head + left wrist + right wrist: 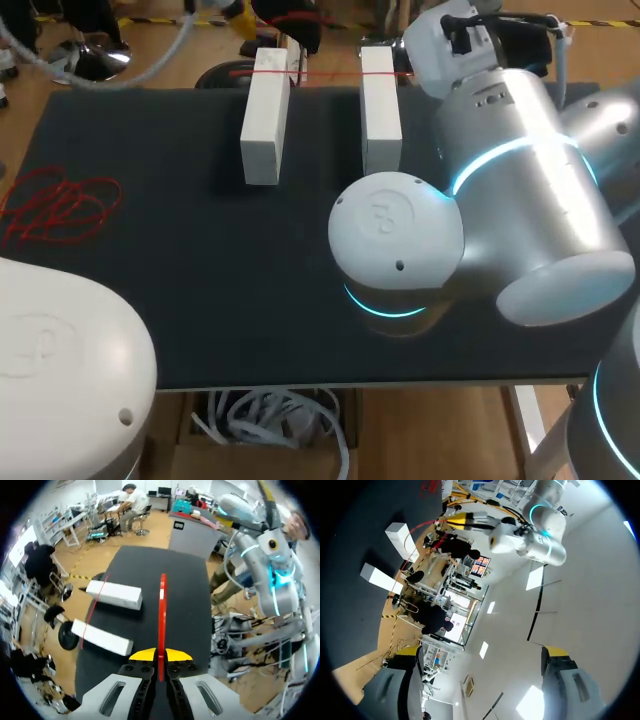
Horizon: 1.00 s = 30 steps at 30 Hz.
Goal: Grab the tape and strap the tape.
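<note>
The left gripper is closed on the tape. Both yellow tips press the flat red strip from either side, with only its thickness between them. The tape runs straight out from the fingers toward twelve o'clock and ends over the dark table. The right arm stands at about two o'clock of this gripper.

In the head view, the left block lies at about eleven o'clock on the table and the right block at one o'clock. Both are white, lie lengthwise toward the far edge, and are apart from each other. A thin red line crosses their far ends. It is probably more of the tape, but it is too fine to be sure. A tangle of loose red strands lies at nine o'clock, well apart from the blocks. The right arm fills the three o'clock side.

The right gripper is spread wide with nothing between its fingers, and it points sideways, about level. From it the two blocks show at about eleven o'clock and the left arm at about one o'clock.
</note>
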Tool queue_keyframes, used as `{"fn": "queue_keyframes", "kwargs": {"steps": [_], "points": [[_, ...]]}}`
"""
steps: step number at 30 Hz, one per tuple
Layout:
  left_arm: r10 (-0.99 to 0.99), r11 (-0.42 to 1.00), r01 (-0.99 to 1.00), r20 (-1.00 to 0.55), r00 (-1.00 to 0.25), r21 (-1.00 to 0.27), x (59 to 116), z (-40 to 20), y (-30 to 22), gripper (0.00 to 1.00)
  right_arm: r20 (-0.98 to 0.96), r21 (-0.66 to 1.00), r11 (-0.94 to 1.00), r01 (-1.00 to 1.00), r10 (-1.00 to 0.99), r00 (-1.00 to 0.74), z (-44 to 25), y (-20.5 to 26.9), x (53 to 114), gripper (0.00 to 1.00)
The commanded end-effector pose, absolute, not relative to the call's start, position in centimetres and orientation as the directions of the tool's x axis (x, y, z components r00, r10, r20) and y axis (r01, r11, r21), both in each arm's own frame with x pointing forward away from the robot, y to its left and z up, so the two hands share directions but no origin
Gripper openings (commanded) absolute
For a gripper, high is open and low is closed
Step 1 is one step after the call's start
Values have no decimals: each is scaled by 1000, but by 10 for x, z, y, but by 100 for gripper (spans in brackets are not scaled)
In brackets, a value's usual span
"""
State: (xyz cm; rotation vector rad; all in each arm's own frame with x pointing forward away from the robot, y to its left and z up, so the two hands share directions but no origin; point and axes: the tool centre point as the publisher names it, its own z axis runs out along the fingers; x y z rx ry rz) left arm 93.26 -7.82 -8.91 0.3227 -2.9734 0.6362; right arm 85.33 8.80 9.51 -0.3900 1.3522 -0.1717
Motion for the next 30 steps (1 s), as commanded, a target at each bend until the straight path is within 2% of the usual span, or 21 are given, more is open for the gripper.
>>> {"fn": "queue_keyframes", "kwargs": {"steps": [1,11,18,30], "points": [[-269,866,-322,186,-945,-384,933,-144,-31,0,-914,-373,922,-106,-346,212,99,87,853,100],[-464,763,-539,277,-841,-358,933,-214,39,0,-914,-373,922,-106,-346,212,99,87,853,100],[-591,689,-653,279,-757,-314,918,-232,100,0,-914,-373,922,-106,-346,212,99,87,853,100],[-735,627,-775,268,-623,-81,900,-232,211,0,-914,-373,922,-106,-346,212,99,87,853,100]]}}
